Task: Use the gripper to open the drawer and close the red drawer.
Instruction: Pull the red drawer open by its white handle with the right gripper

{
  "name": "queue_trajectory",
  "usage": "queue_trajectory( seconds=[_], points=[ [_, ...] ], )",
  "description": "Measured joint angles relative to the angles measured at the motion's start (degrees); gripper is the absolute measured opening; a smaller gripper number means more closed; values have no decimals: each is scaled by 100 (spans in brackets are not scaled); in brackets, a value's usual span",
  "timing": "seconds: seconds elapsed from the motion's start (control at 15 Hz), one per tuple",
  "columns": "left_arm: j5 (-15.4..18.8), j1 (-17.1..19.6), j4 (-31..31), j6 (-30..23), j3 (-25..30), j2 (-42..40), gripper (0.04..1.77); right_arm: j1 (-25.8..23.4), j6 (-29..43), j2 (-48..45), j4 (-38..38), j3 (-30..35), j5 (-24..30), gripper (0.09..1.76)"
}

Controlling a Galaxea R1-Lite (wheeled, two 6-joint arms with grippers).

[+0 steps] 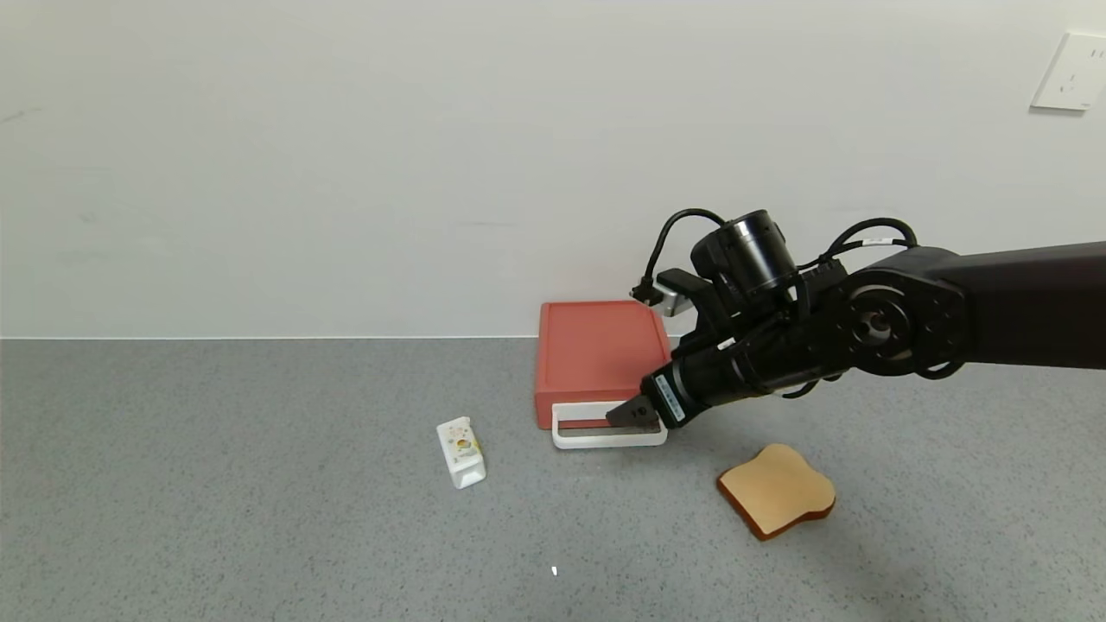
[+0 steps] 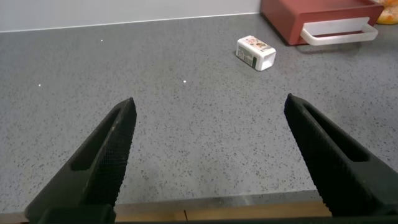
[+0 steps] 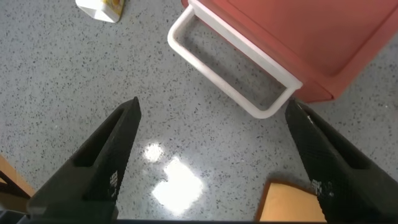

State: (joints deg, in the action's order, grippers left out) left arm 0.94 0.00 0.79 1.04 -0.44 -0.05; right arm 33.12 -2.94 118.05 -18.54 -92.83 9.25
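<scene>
The red drawer (image 1: 600, 356) sits on the grey countertop (image 1: 216, 484) at the far side, against the white wall (image 1: 346, 173). Its tray appears fully pushed in. The white loop handle (image 1: 605, 436) projects from its front toward 6 o'clock.

The right gripper (image 1: 635, 417) reaches in from 3 o'clock on a black arm (image 1: 994, 302). Its tip is at the right end of the handle, well above the countertop. In the right wrist view the right gripper (image 3: 211, 158) has its two fingers (image 3: 109, 155) spread wide apart with nothing between them. The handle (image 3: 230, 78) and the front edge of the drawer (image 3: 298, 37) lie just beyond the fingertips in that view. Whether a fingertip touches the handle cannot be determined from the head view, since the gripper covers the contact area.

The left gripper (image 2: 208, 155) is parked well away from the drawer, at about 7 o'clock from it, over bare countertop. Its fingers (image 2: 99, 162) are wide open and hold nothing.

A small white carton (image 1: 460, 452) lies on its side at 8 o'clock from the drawer, near the handle but apart from it. A slice of toast (image 1: 776, 490) lies flat at 4 o'clock from the drawer, just below the right gripper. A white wall socket (image 1: 1070, 71) is mounted at the upper right of the wall.
</scene>
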Motion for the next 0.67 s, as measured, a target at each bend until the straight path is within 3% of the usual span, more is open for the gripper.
queue_trajectory(
  seconds=[0.27, 0.67],
  points=[
    [2, 0, -2, 1, 0, 0, 172, 128, 62, 339, -171, -300, -63, 171],
    [2, 0, -2, 0, 11, 0, 172, 395, 497, 1072, -970, -1420, -603, 171]
  ],
)
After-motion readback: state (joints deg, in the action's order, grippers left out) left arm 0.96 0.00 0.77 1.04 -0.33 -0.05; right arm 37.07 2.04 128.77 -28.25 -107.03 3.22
